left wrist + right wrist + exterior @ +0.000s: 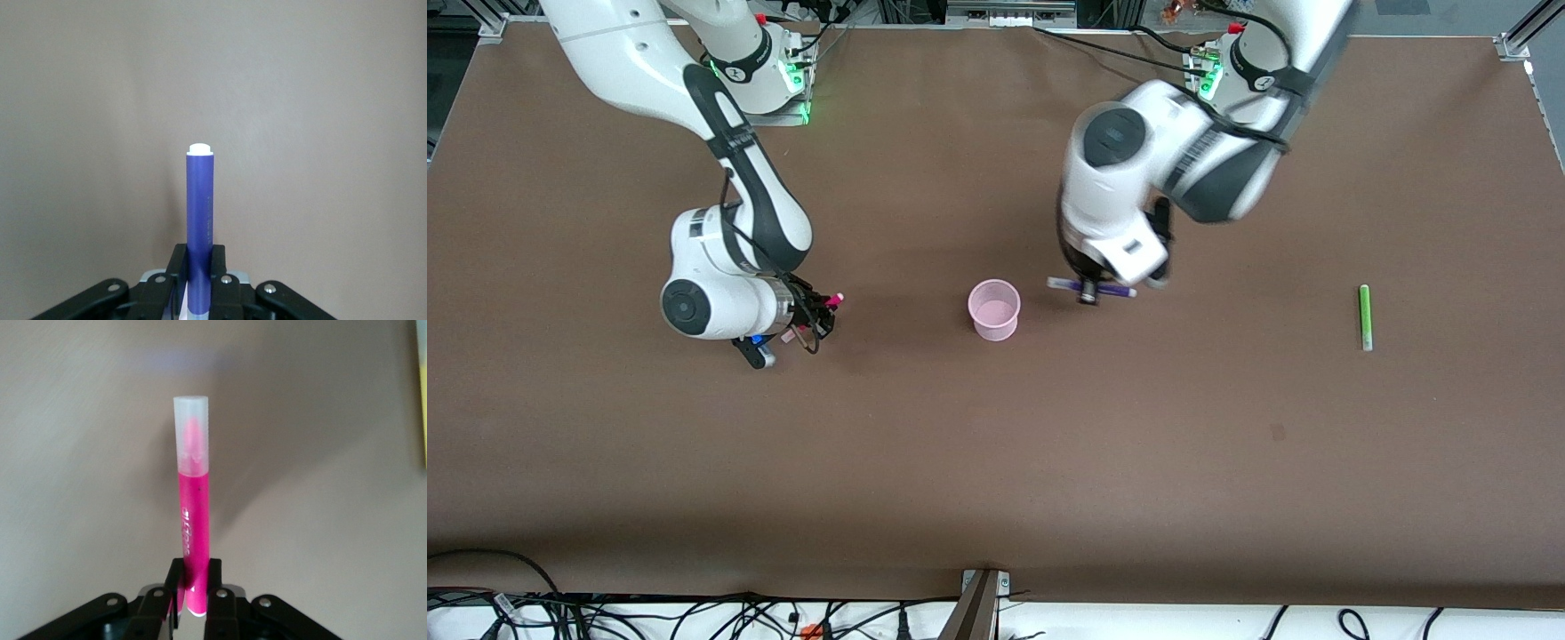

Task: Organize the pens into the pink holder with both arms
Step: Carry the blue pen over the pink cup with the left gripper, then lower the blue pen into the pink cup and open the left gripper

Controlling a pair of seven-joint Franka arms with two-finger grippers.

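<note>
The pink holder stands upright mid-table. My left gripper is shut on the purple pen, held level over the table just beside the holder toward the left arm's end. The left wrist view shows the purple pen clamped in the left gripper. My right gripper is shut on the magenta-pink pen, over the table toward the right arm's end from the holder. The right wrist view shows that pen in the gripper. The green pen lies toward the left arm's end. A yellow pen shows only at the right wrist view's edge.
The brown table stretches wide around the holder. Cables and a bracket run along the edge nearest the front camera. The arm bases stand at the edge farthest from it.
</note>
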